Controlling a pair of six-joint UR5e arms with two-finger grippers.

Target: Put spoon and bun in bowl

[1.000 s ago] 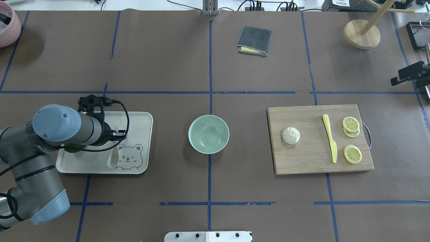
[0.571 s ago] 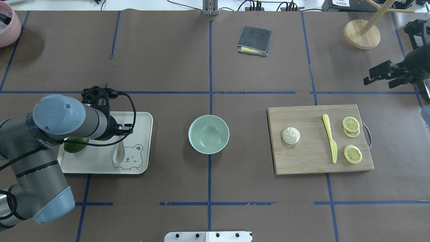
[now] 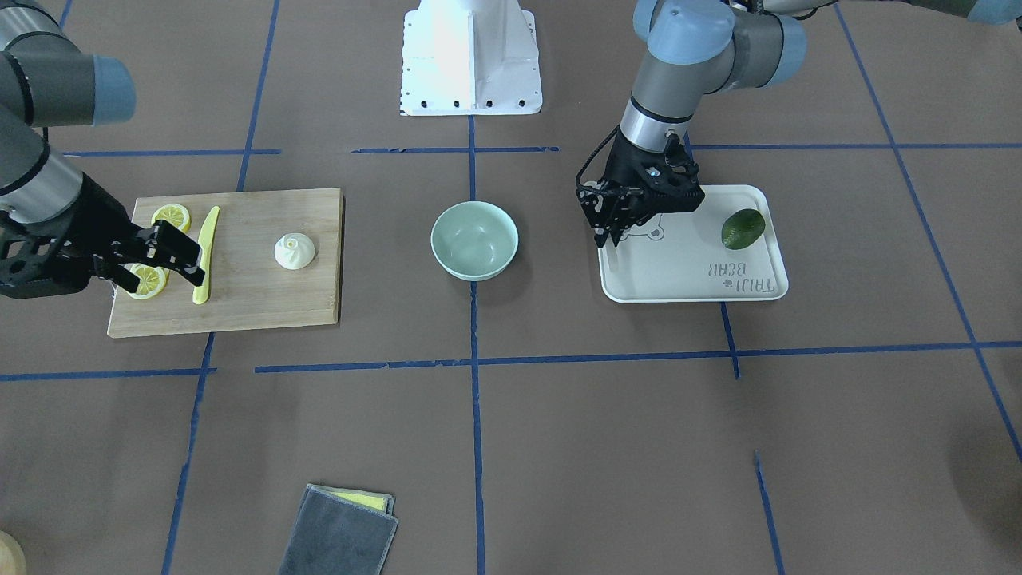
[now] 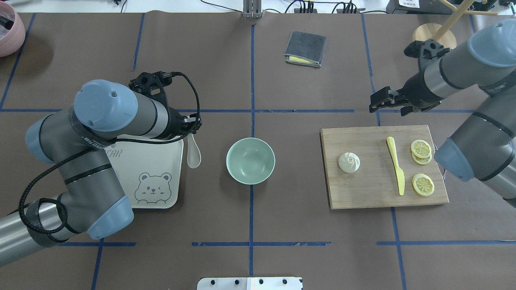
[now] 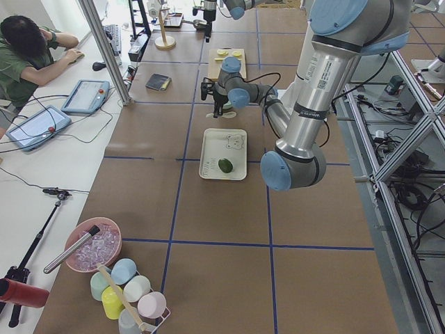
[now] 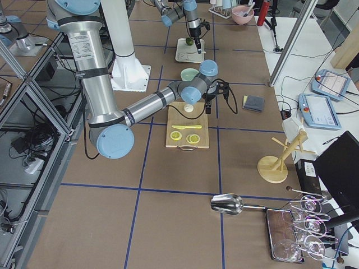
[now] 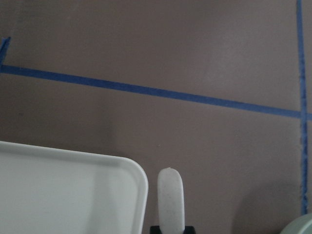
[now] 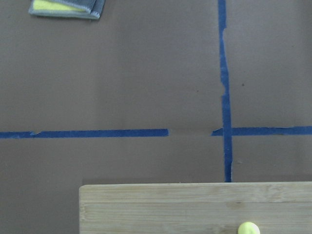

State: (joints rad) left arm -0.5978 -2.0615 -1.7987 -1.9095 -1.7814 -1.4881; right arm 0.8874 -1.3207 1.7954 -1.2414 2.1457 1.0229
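Note:
My left gripper is shut on the handle of the off-white spoon and holds it just past the tray's right edge, left of the bowl. The spoon also shows in the left wrist view. The mint-green bowl stands empty at the table's middle. The white pleated bun sits on the left part of the wooden cutting board. My right gripper is open and empty, raised near the board's far edge, apart from the bun.
The white bear-print tray holds a green avocado. A yellow plastic knife and lemon slices lie on the board. A folded grey cloth and a wooden stand are at the back.
My left gripper has lifted the spoon off the tray and carried it right, towards the bowl. My right arm has come in from the right edge towards the board.

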